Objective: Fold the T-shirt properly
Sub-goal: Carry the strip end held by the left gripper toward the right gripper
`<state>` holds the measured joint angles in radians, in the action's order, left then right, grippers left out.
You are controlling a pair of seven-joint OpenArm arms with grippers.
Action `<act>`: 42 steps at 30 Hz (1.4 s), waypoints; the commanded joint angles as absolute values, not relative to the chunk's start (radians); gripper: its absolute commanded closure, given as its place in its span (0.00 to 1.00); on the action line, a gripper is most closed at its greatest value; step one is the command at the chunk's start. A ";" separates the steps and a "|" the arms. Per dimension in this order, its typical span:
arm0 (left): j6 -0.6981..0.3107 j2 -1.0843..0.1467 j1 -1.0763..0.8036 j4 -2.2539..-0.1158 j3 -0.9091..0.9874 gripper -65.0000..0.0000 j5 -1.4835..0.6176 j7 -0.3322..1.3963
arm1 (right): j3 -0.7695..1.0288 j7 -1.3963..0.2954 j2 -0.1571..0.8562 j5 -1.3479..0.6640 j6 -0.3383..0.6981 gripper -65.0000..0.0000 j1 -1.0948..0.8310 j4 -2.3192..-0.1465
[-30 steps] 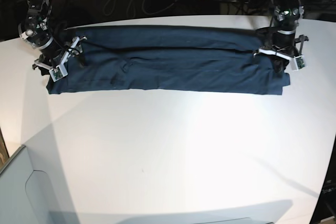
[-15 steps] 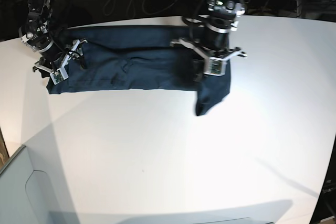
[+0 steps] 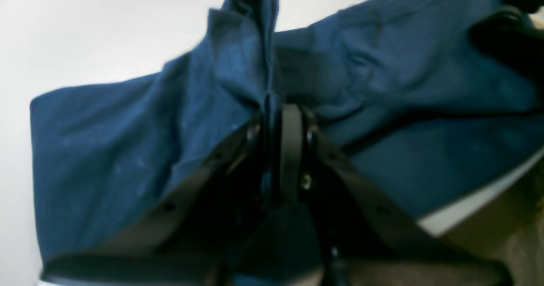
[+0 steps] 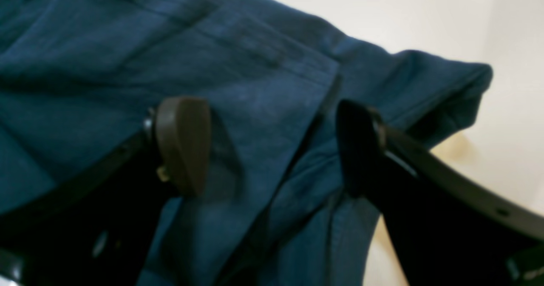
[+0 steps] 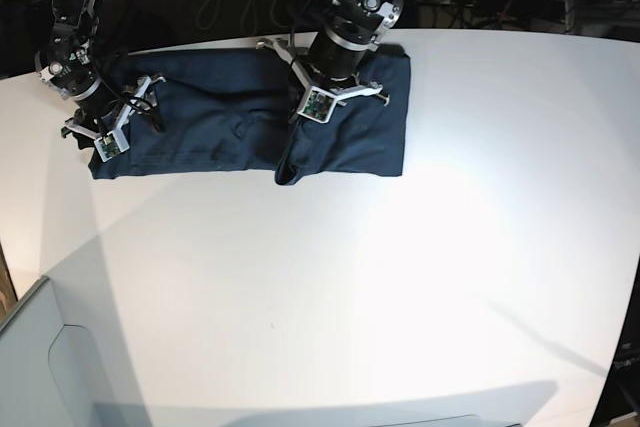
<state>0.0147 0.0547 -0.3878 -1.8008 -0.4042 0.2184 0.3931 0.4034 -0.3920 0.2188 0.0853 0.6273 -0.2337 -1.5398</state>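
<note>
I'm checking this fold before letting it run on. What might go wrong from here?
The left gripper pinches only a small bunch of the T-shirt, so the carried end may slip out or land crooked. That end already hangs as a loose corner past the near edge, which could leave a wrinkled, uneven fold. The right gripper stands open over its end, so nothing pins the cloth there and it might drag along the table.

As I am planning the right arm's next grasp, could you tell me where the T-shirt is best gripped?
Probably the T-shirt's outer end, where the right gripper hovers with open jaws. Come straight down: the layered hem edge between them forms a ridge, flat on the table.
</note>
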 commanded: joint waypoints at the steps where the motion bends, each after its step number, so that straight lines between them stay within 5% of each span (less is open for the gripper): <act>1: 0.010 0.065 -0.389 -1.813 -0.417 1.00 0.217 0.364 | 0.409 -0.372 0.236 0.074 0.633 0.33 -0.228 -1.557; 23: 0.010 0.068 -0.315 -1.739 -0.510 1.00 0.211 0.375 | 0.409 -0.372 0.246 0.074 0.633 0.33 -0.226 -1.557; 30: 0.008 0.062 -0.326 -1.785 -0.512 0.60 0.208 0.374 | 0.409 -0.372 0.246 0.074 0.633 0.33 -0.226 -1.557; 42: 0.008 -0.053 -0.355 -1.992 -0.495 0.60 0.206 0.366 | 0.409 -0.372 0.243 0.074 0.633 0.33 -0.226 -1.560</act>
<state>0.0097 -0.0601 -0.3550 -1.9759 -0.4938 0.2066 0.3904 0.4030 -0.3920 0.2298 0.0849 0.6273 -0.2337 -1.5406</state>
